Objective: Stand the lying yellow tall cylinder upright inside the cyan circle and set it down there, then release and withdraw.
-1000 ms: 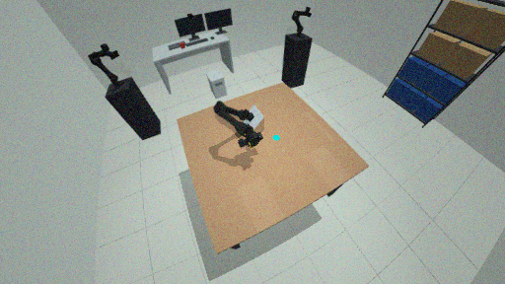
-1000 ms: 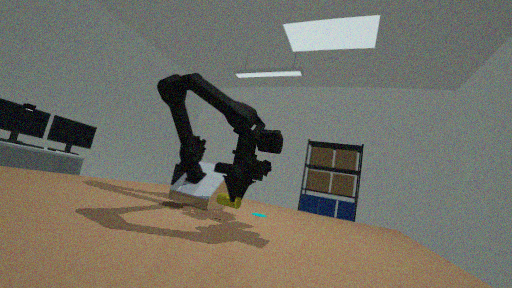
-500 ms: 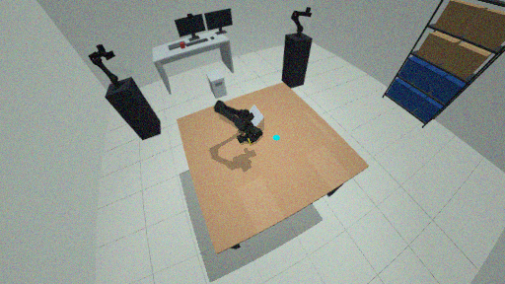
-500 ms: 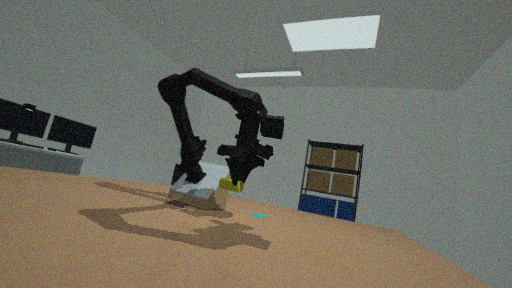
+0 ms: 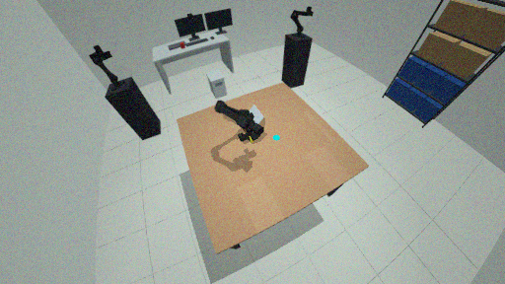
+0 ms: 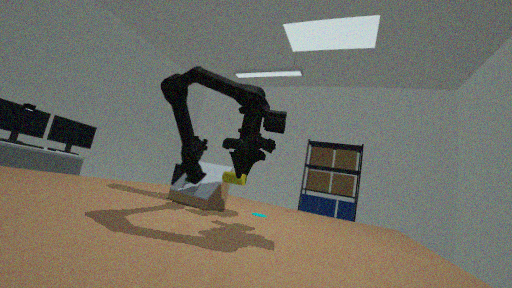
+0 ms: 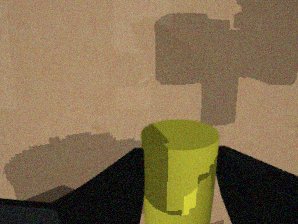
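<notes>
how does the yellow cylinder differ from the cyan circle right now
The yellow cylinder is a solid body held off the table, clamped in the gripper; the cyan circle is a flat mark lying on the wooden table. The cylinder lies roughly horizontal in the exterior view, not upright; the circle has no height at all. The cylinder is yellow, the circle cyan. Both sit near the arm's end of the table.

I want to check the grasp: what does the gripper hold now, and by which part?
The gripper holds the yellow cylinder, pinched across its curved sides, one end sticking out.
</notes>
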`<state>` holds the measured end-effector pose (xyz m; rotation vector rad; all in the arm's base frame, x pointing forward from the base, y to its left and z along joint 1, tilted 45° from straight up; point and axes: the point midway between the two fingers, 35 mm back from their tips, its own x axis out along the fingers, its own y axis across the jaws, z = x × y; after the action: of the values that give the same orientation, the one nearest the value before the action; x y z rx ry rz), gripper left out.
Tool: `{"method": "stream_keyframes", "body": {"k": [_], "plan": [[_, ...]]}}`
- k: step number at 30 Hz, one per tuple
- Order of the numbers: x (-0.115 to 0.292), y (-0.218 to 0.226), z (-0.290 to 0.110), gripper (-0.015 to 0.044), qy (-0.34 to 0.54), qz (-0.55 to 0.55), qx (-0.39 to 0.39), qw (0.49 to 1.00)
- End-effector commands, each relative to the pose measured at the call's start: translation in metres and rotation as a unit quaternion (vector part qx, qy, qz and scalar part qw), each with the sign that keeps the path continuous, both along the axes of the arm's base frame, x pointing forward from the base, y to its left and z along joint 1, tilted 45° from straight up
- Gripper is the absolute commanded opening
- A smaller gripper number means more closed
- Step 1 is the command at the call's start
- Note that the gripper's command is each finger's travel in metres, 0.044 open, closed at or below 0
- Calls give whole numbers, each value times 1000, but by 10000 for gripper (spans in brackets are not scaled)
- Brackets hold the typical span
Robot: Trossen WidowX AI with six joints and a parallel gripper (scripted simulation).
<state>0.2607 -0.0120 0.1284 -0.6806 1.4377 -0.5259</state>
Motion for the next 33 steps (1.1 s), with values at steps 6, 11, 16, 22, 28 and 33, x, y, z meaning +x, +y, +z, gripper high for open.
{"method": "stream_keyframes", "body": {"k": [6, 11, 16, 22, 28, 33], "plan": [[7, 25, -16, 105, 66, 68, 2, 996], [9, 38, -25, 105, 100, 105, 2, 989], [11, 51, -34, 105, 135, 142, 1, 981], [12, 67, -46, 105, 176, 185, -1, 967], [11, 83, -58, 105, 216, 227, -4, 950], [10, 96, -68, 105, 249, 262, -7, 933]]}}
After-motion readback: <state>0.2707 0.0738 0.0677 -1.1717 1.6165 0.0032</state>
